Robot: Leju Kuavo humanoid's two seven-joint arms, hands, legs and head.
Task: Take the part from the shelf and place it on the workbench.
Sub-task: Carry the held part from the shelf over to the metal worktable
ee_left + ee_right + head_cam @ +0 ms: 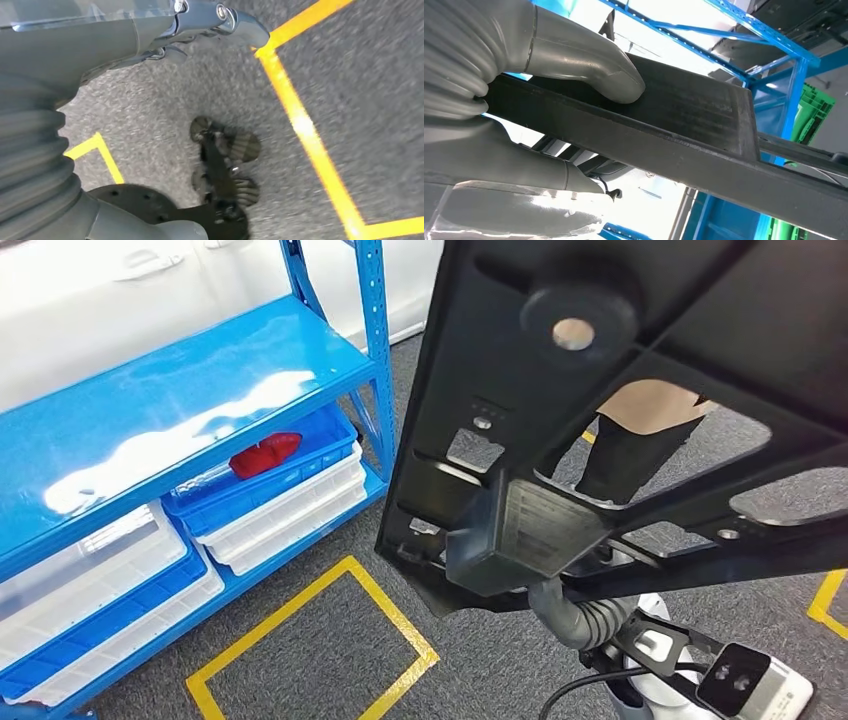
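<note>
Part: large black frame, held up off the floor right of the shelf, long axis running from low near the arm up and away to the right. Right hand clamped on its edge, thumb over one face. Left hand above grey floor, grip state not discernible. Red item in blue bin on shelf.
</note>
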